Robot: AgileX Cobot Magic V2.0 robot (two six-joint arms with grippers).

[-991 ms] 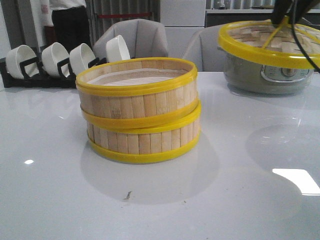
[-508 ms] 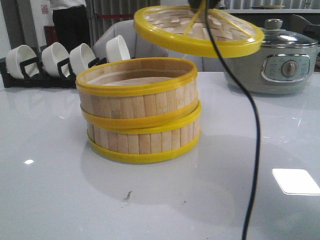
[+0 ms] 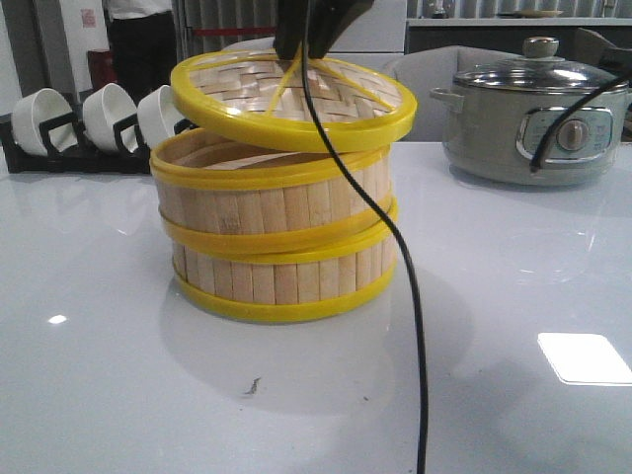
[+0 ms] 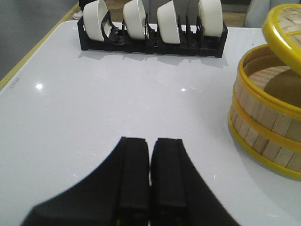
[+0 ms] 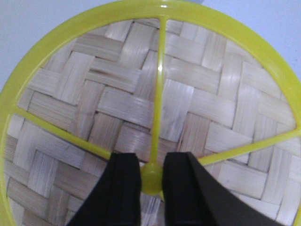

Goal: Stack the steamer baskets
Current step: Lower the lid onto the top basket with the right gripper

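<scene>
2 baskets sit stacked in the middle of the white table [image 3: 109, 395], the top basket [image 3: 272, 193] squarely on the bottom basket [image 3: 286, 281], yellow hoops touching. Above them hangs the lid [image 3: 296, 99], woven bamboo inside a yellow ring with yellow spokes, tilted, its right edge low and right at the top basket's rim; whether it touches there I cannot tell. The right gripper [image 5: 151, 181] has it from above: both black fingers [image 5: 124, 188] squeezed against the yellow knob at the hub where the spokes meet. A black cable [image 3: 395, 257] dangles down in front of the stack.

Over on the left, the left gripper [image 4: 150, 181] hovers low over bare table, well clear of the stack, fingers pressed together with nothing between them.

Behind, a black rack [image 3: 39, 148] holds white bowls [image 3: 109, 114] on edge, 4 of them in the left wrist view. Far right stands a grey-green pot [image 3: 528, 123] with its glass lid on. A person in dark trousers [image 3: 138, 49] stands at the back left.
</scene>
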